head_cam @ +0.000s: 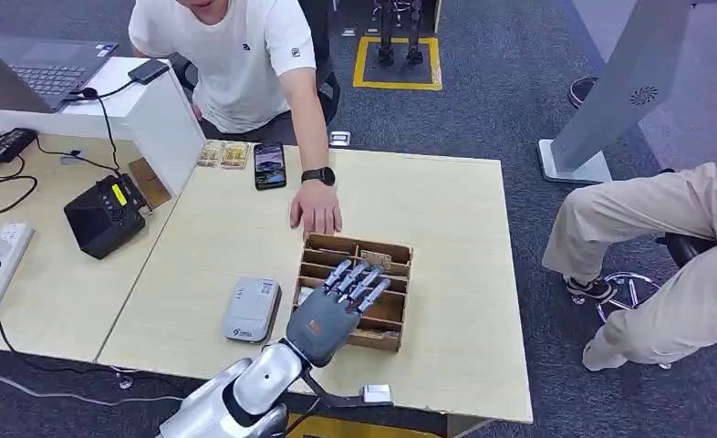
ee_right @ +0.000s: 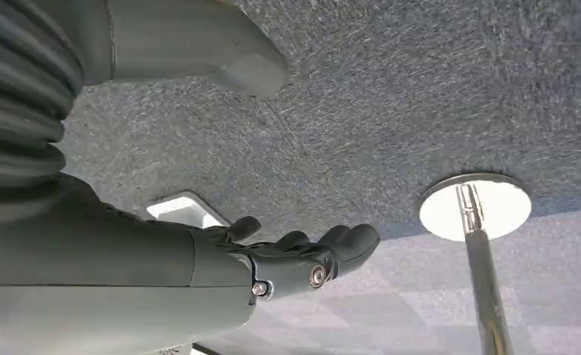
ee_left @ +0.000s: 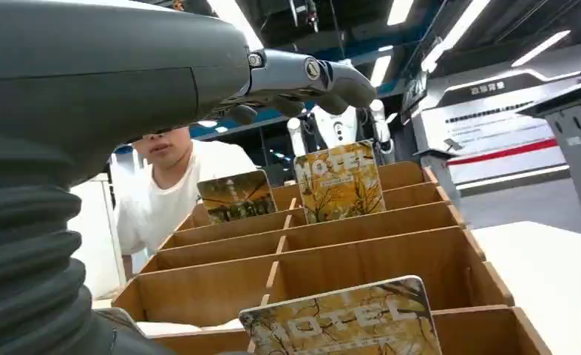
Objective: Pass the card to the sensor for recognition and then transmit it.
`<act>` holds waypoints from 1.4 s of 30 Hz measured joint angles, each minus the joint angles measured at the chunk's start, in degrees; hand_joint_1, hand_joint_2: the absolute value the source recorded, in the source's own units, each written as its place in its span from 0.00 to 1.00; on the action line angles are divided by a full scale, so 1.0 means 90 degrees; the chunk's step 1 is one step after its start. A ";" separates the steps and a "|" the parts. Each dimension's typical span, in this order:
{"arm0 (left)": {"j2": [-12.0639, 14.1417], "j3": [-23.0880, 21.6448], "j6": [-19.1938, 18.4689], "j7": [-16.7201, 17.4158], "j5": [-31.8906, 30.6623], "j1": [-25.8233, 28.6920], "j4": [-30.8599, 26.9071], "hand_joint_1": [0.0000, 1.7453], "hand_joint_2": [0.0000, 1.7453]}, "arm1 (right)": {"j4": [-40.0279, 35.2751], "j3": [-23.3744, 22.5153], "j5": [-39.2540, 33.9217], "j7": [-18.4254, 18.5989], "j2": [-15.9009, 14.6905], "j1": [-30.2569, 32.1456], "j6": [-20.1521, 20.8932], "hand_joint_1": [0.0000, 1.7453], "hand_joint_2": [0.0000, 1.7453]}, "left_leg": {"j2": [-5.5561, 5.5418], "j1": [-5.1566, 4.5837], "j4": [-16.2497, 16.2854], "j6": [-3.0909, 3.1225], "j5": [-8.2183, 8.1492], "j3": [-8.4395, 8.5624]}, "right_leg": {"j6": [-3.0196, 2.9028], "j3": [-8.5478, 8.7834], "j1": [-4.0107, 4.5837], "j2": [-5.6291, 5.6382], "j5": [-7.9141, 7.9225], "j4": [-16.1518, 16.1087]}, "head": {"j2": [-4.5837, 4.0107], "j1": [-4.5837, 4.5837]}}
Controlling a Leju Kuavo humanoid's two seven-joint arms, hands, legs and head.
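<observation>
Cards stand upright in the wooden slotted box on the surface. Upright card in a far slot, a second card beside it, a third card in the nearest slot; slots between hold only a white item, on the left. Left hand hovers over the box, fingers spread, holding nothing. Right hand hangs toward the floor, loosely extended, unloaded. Judged step: reaching to pick a card. Next: lower, pinch one card's top edge, carry it to the grey sensor beside the box. A person's hand rests near the box's far edge.
</observation>
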 joint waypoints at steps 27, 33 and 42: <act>0.0097 0.0296 0.0313 -0.0207 0.0554 0.0356 -0.0299 0.00 1.00 | -0.0087 0.0000 0.0041 0.0124 0.0000 0.0076 0.0000 0.00 1.00 | 0.0000 0.0000 0.0000 0.0000 -0.0001 -0.0002 | 0.0000 -0.0001 0.0000 0.0000 0.0000 0.0000 | 0.0000 0.0000; 0.0114 0.0364 0.0299 0.0008 0.0201 0.0378 -0.0415 0.00 1.00 | -0.0114 0.0000 0.0054 0.0141 0.0000 0.0097 0.0000 0.00 1.00 | 0.0000 0.0000 0.0000 0.0000 0.0000 -0.0001 | 0.0000 -0.0001 0.0000 0.0000 0.0000 0.0000 | 0.0000 0.0000; 0.0107 0.0532 0.0170 0.0481 -0.0355 0.0376 -0.0410 0.00 1.00 | -0.0121 0.0000 0.0092 0.0160 0.0000 0.0097 0.0000 0.00 1.00 | 0.0000 0.0000 0.0000 0.0000 0.0000 -0.0001 | 0.0000 -0.0001 0.0000 0.0000 0.0000 0.0000 | 0.0000 0.0000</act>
